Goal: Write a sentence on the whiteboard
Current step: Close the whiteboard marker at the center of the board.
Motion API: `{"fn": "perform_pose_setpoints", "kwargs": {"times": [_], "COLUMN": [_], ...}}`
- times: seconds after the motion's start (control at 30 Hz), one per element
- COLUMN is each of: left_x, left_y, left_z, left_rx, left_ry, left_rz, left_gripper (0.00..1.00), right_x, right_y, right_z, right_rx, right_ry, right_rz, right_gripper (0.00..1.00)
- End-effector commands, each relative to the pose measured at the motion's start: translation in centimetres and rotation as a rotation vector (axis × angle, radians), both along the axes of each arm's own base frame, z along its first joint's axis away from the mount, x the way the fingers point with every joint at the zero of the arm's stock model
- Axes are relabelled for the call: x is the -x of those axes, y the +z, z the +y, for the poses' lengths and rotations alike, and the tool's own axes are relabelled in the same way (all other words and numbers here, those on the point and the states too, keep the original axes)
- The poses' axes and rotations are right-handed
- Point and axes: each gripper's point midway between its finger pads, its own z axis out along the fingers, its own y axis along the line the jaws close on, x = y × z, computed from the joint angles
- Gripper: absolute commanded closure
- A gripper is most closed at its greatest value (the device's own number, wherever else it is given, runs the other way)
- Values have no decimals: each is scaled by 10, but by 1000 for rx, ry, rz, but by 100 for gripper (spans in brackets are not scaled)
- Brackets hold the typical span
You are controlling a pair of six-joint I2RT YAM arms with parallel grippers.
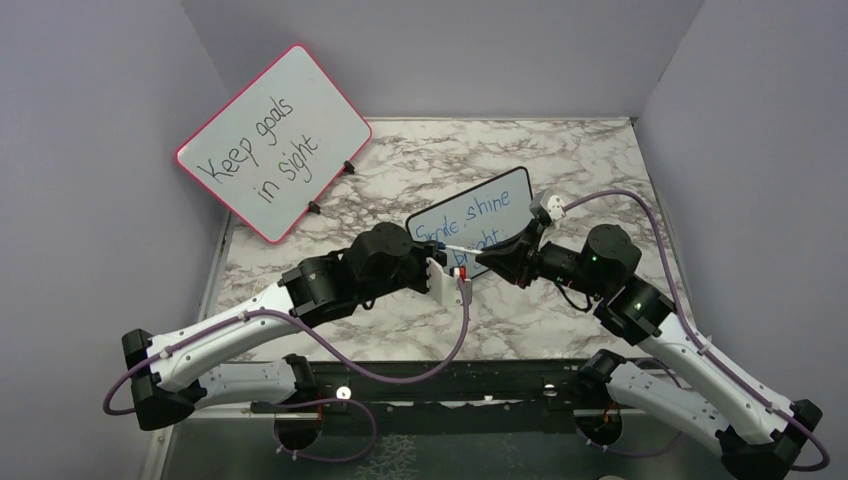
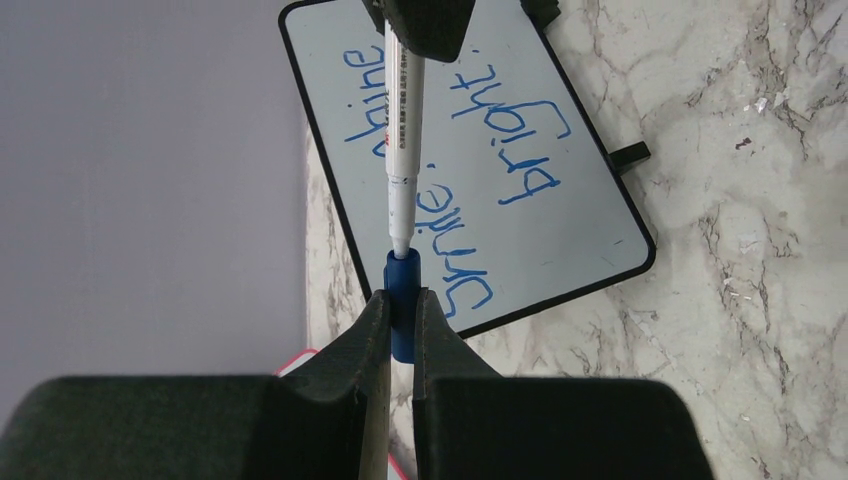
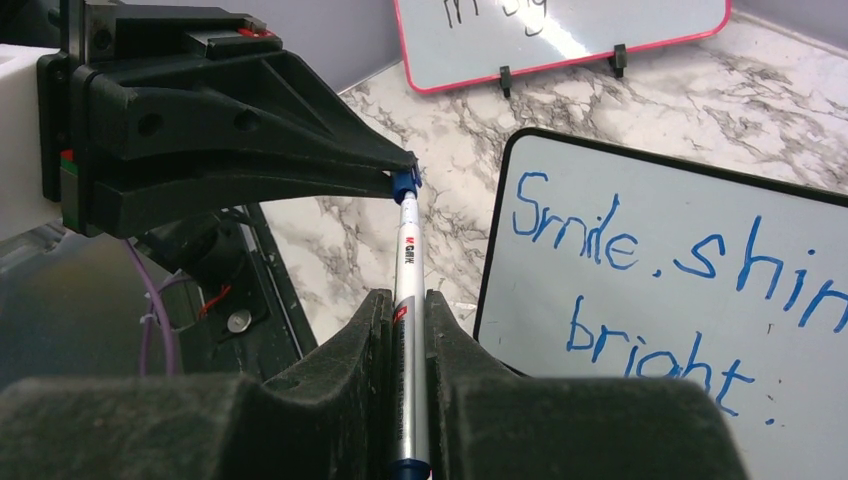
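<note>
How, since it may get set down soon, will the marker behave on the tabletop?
The marker has a slim round barrel, so it would probably roll on the smooth marbled table. It looks stiff and light, pinched easily by the right gripper. Its glossy barrel could slip lengthwise.

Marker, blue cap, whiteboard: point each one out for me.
marker (image 2: pixel 404 120), left wrist view, on its white barrel.
blue cap (image 2: pixel 402 283), left wrist view, on its exposed upper part.
whiteboard (image 2: pixel 590 215), left wrist view, on bare white surface.
</note>
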Motion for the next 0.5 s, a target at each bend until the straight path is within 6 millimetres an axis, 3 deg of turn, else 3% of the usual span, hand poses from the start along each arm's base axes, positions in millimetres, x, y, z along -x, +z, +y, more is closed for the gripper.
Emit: {"fn": "perform_pose_setpoints", "kwargs": {"times": [0.0,0.47], "left_x": [8,37], "left_y": [12,36], "left_z": [-12,-48], "left_rx": [34,67], "left_ry": [-56,-193], "left_rz": [-10,-50], "left_gripper": [100,100], "right_x": [-2,-7], "right_y": [13,-4], "right_z": [0,19], "right_rx": [-13,12], "right_ry": [-3,60], "right_rz": [-21,52], "right_gripper": [99,99]}}
